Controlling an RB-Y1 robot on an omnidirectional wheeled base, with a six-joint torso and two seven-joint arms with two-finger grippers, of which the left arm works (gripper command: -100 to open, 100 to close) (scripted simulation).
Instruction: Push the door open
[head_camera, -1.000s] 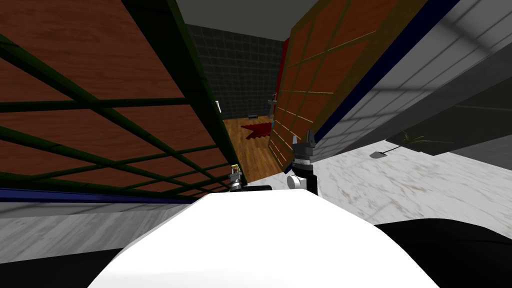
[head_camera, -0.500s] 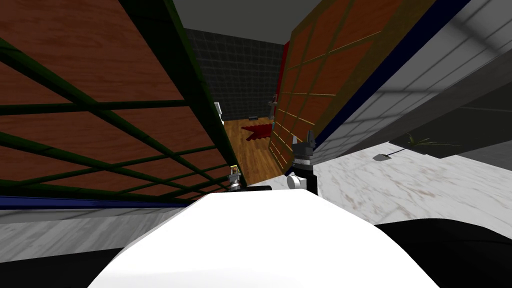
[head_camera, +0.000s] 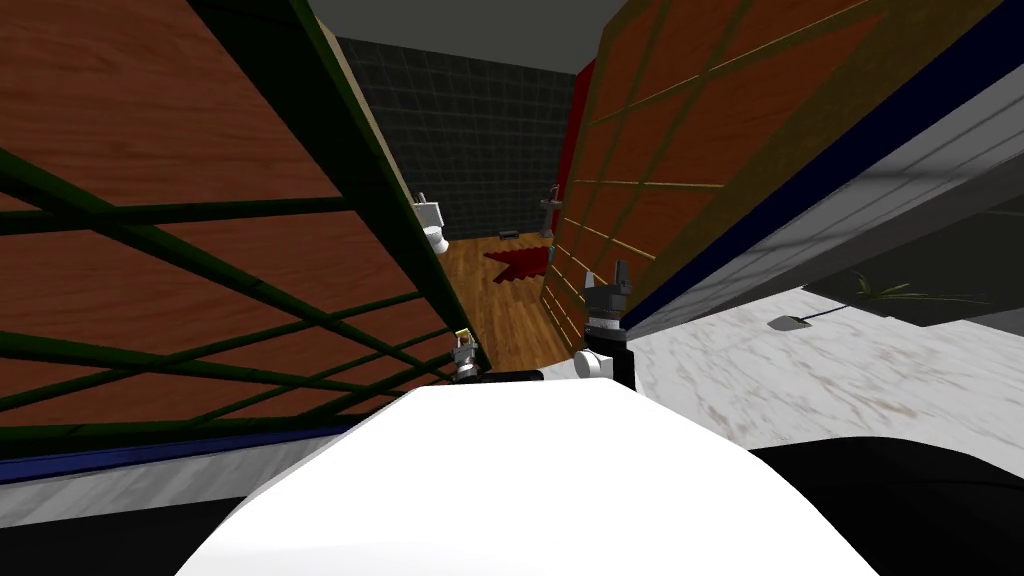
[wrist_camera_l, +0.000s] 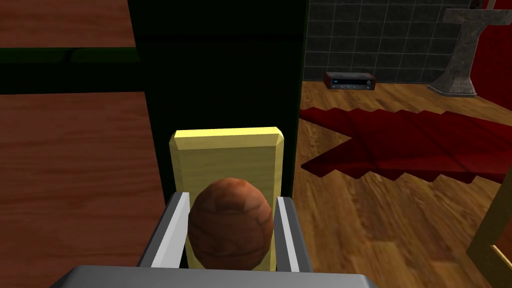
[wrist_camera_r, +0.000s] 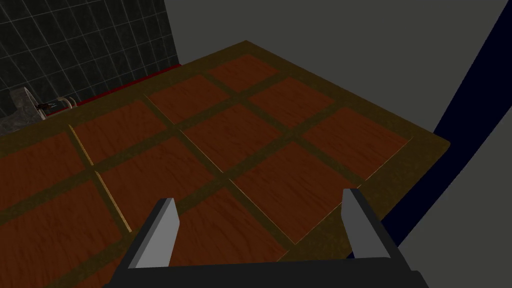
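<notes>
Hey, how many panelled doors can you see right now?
2: a green-framed door on my left, its knob held in the left gripper, and an olive-framed door on my right.

Door (head_camera: 200, 250): red-brown wood-grain panels, dark green grid. Knob (wrist_camera_l: 230, 222) red-brown on yellow plate (wrist_camera_l: 225, 150). Rug (wrist_camera_l: 410, 145) dark red, zigzag-edged. Back wall (head_camera: 470, 130) dark grey tiles

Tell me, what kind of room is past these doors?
Probably a bathroom. There's a white toilet, a sink on a stand, and a dark tiled wall at the back.
</notes>
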